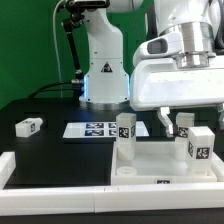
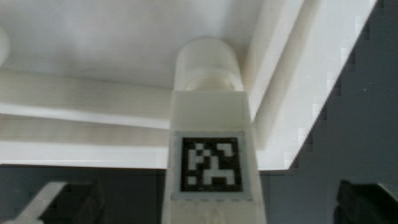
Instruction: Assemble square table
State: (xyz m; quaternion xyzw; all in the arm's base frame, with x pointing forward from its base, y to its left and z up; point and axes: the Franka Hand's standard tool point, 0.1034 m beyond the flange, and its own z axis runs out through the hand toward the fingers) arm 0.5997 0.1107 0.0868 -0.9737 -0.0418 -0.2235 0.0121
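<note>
Two fingertips [image 2: 45, 202] of the gripper [image 2: 206, 196] stand wide apart, holding nothing, on either side of an upright tagged leg [image 2: 210, 120] on the white, raised-rim tabletop slab [image 1: 150, 165]. The step in hand is judged to be leg fitting. The next move calls for turning the gripper around the upright leg, then closing on it; the loose leg [image 1: 28, 126] lies well apart.

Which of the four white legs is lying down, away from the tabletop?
The leg at the exterior view's far left, lying flat on the dark table beside the marker board. The other three stand upright at the tabletop.
</note>
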